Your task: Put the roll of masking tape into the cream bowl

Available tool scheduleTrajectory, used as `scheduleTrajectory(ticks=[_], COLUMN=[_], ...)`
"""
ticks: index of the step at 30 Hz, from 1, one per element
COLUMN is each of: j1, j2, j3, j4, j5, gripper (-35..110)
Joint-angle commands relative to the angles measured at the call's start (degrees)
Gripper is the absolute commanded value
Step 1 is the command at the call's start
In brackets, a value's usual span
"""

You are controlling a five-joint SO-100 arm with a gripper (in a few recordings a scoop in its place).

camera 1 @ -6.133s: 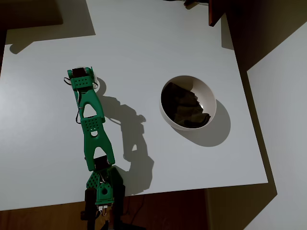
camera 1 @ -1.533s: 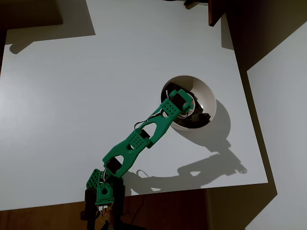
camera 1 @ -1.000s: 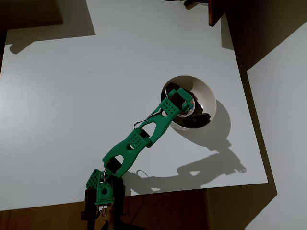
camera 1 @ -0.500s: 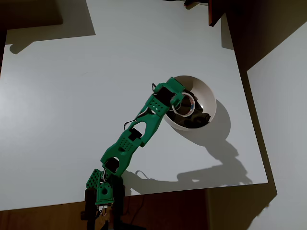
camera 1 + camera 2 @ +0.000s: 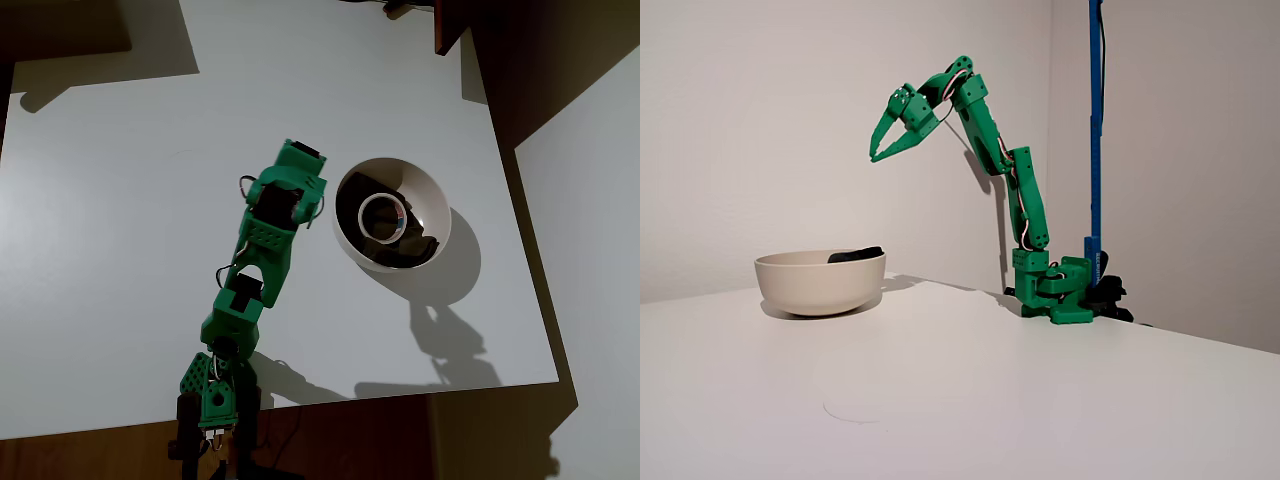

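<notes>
The roll of masking tape lies flat inside the cream bowl, ring hole facing up, resting on the dark mass that fills the bowl's floor; in the overhead view it sits near the bowl's middle, apart from the rim; judged from this, the placing is done. The hand hangs high above the white bench, its two green fingers closed and holding nothing; in the fixed view it points down and to the left, toward the bowl, with clear air between them. In the overhead view the hand lies just left of the bowl's rim, so the tape is to its right and well below; the one arm is the only one to reach it; the likely remaining move is a retreat, which calls for no further contact with tape or bowl.
</notes>
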Motion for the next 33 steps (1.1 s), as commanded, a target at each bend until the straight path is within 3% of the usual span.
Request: scheduleTrajectory(ticks=[1,8,17,33], j1=[-6.3,-19.5,-28.9,-29.9], j2=[9.3,20.5,30.3,52.8], j3=[-0.5,14.0,33.0,87.1], j4=[5.2,5.2,4.0,-19.3], j5=[0.4,0.7,2.9,0.9], gripper=[-8,-8,-8,-8])
